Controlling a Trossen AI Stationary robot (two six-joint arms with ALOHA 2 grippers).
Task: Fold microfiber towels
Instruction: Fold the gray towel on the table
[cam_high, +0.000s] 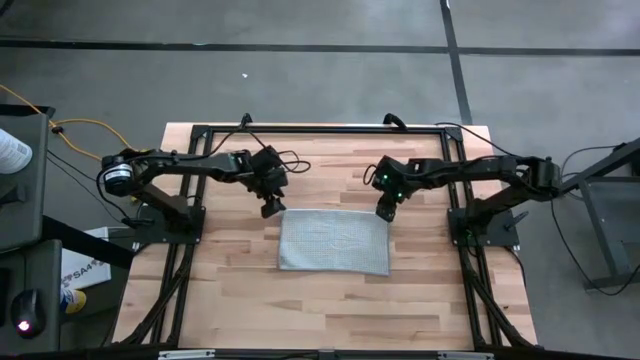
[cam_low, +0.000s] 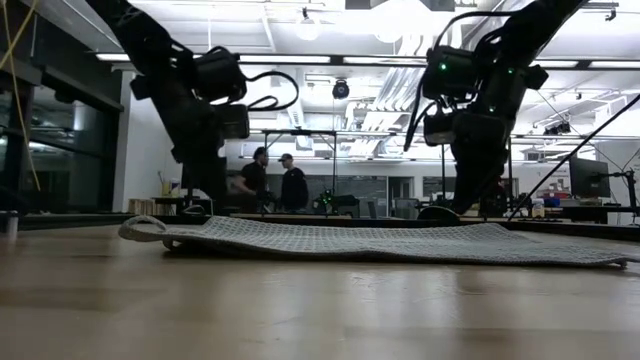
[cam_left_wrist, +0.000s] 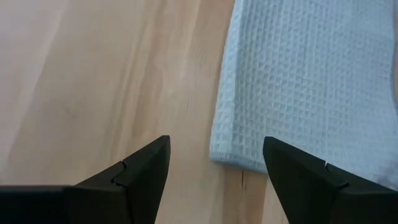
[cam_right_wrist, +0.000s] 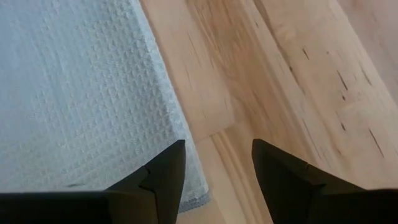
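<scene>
**benchbot42:** Bench (cam_high: 330, 310) first, bare wood closest to the lens. On it the microfiber towel (cam_high: 334, 241) lies spread flat near the middle. Left hand (cam_high: 271, 209) hovers just off the towel's far left corner, fingers apart, holding nothing. Right hand (cam_high: 386, 211) sits at the towel's far right corner, same deal.

**foldfan:** So it's the corner pinch, I'd guess. Drop both hands together, catch only the towel's hem, and lift evenly or the fold goes crooked.
</scene>
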